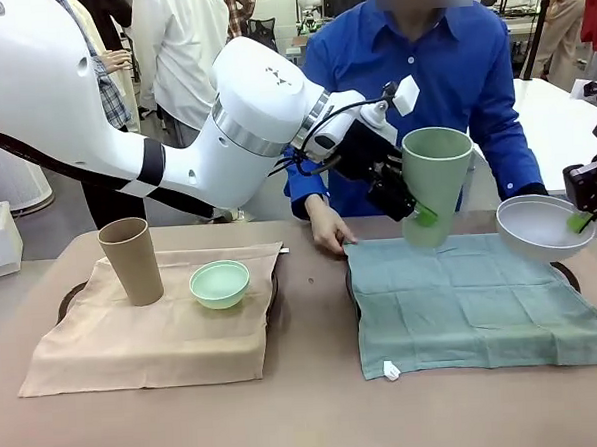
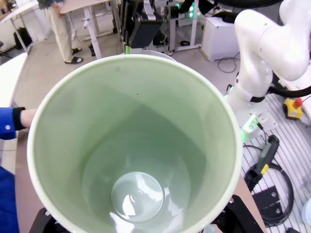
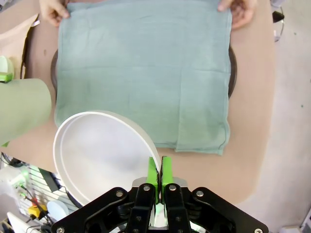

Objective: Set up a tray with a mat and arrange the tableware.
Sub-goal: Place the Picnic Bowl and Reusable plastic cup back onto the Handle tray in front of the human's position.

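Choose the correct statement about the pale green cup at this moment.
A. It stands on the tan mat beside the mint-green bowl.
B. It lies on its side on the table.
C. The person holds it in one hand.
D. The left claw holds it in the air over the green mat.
D: the left claw grips the pale green cup above the green mat.
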Available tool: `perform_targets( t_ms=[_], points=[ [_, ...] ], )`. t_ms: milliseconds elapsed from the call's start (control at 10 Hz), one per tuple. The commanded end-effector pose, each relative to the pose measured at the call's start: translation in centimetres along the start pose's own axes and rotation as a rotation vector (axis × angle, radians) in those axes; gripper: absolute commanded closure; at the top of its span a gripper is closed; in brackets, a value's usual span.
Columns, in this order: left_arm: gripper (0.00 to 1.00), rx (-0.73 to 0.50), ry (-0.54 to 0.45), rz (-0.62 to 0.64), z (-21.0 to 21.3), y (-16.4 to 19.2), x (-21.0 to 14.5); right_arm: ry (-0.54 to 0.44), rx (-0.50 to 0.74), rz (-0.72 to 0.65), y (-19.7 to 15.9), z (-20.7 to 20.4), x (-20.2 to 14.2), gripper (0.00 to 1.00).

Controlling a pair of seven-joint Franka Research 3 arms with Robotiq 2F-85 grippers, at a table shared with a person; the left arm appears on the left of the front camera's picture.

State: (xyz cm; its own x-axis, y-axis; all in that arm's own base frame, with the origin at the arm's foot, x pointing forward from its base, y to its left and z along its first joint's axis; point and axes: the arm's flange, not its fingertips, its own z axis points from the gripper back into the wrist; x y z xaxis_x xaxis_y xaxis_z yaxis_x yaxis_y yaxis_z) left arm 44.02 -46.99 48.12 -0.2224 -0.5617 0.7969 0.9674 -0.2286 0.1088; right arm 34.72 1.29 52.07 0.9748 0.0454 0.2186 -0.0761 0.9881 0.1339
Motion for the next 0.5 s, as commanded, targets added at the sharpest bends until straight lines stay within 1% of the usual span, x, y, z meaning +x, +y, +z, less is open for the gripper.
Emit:
perform_targets(
  t_ms=[0, 200, 400],
  points=[
    [0.16, -0.036, -0.002, -0.004, -1.1, 1.3, -1.7, 0.004, 0.001, 0.006, -1.1, -2.3, 2.1, 0.96],
    [0.16, -0.077, -0.009, -0.024, -2.8, 2.7, -4.2, 0.024, 0.016, 0.012, -1.9, -5.1, 3.7, 0.96],
    [0.16, -0.097, -0.046, -0.043, -3.7, 3.0, -6.0, 0.041, 0.012, 0.033, -2.4, -7.8, 5.0, 0.96]
  ],
)
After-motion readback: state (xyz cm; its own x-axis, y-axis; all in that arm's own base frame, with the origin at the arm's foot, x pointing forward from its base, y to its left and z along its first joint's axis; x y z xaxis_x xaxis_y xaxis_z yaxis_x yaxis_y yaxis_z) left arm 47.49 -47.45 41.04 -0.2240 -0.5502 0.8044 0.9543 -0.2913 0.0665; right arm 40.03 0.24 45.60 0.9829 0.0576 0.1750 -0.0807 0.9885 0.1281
